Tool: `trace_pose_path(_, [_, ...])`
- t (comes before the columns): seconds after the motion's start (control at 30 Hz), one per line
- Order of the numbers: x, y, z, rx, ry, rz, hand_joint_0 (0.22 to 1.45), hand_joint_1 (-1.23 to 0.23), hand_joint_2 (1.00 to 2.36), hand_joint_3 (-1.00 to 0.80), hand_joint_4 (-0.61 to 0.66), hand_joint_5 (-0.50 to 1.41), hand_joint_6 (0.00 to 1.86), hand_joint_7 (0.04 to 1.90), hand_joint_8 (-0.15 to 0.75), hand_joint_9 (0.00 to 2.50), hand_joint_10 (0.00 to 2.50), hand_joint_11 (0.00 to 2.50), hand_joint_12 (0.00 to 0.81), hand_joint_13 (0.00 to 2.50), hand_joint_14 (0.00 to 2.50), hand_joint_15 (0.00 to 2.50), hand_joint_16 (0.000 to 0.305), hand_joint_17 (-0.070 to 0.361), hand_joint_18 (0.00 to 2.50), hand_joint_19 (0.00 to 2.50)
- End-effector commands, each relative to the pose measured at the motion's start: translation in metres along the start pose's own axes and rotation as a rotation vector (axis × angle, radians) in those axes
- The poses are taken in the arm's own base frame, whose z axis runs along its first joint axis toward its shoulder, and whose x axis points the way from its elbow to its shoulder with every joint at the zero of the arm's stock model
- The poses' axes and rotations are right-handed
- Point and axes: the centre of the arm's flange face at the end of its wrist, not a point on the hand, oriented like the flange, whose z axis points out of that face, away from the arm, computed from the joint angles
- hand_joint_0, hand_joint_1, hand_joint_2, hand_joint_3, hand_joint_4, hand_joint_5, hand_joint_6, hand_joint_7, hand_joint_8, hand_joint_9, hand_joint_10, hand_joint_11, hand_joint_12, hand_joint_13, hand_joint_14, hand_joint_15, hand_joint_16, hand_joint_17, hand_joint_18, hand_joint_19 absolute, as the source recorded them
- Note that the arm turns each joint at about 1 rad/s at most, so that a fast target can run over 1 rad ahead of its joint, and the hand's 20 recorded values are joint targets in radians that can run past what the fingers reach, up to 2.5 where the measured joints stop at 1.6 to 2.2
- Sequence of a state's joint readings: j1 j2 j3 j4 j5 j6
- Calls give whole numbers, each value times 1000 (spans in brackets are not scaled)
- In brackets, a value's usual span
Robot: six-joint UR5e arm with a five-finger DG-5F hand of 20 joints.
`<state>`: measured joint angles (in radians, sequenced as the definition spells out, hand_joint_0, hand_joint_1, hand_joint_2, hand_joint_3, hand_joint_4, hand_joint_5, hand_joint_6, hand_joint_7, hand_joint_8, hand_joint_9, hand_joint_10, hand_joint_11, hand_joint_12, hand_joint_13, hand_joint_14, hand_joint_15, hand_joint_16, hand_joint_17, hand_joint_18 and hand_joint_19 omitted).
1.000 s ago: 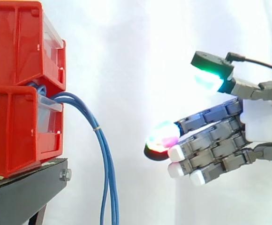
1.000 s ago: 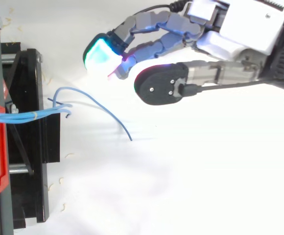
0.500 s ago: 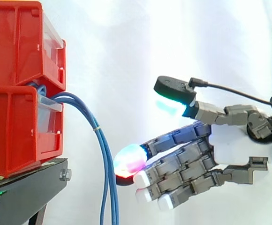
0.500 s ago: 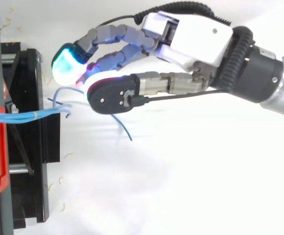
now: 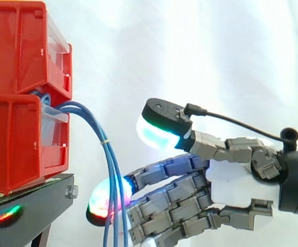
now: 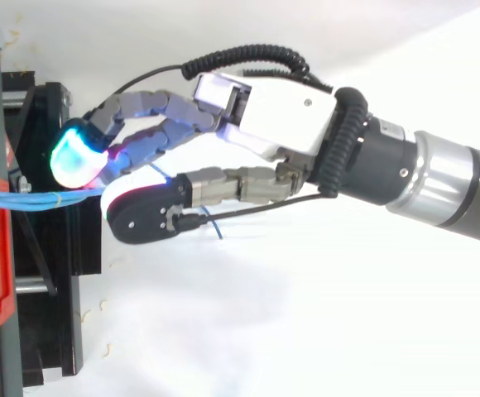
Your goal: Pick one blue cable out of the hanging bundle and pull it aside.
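Observation:
A bundle of thin blue cables (image 5: 104, 138) comes out of the lower of two stacked red bins (image 5: 20, 103) and hangs down past the stand's edge. My hand (image 5: 236, 185) reaches in from the right with its fingers nearly straight and the thumb spread apart above them. It is open. The leading fingertip (image 5: 100, 201), glowing red and cyan, has reached the hanging strands, which cross in front of it. In the top view the cables (image 6: 33, 197) run into the gap between the cyan fingertip (image 6: 76, 157) and the thumb (image 6: 141, 219). Nothing is pinched.
The bins sit on a black stand (image 5: 31, 211) at the left, with its frame (image 6: 58, 248) under the fingertips in the top view. A white curtain backs the scene. Open room lies to the right and below the arm.
My hand has moved left and down, from well clear of the bundle until its fingertip reaches the strands. The thumb has stayed spread. The loose cable ends are now partly covered by the hand in the top view.

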<state>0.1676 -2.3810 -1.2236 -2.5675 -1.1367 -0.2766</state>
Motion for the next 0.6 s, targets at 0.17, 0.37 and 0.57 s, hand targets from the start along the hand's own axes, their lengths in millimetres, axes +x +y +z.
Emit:
trace_pose_path(0.17, [17, -7, 2, -36, 5, 15, 523, -494, 1002, -475, 433, -139, 503, 831, 350, 829, 4, 177, 439, 680, 9, 262, 61, 137, 604, 508])
trace_pose_path(0.37, [21, 5, 8, -57, 5, 13, 530, -513, 1002, -473, 460, -119, 503, 910, 350, 835, 4, 182, 436, 691, 9, 270, 61, 136, 620, 518])
trace_pose_path(0.57, [29, 8, 7, -63, 14, 1, 553, -555, 1005, -440, 478, -103, 504, 1018, 343, 843, 5, 190, 428, 705, 10, 274, 59, 133, 635, 519])
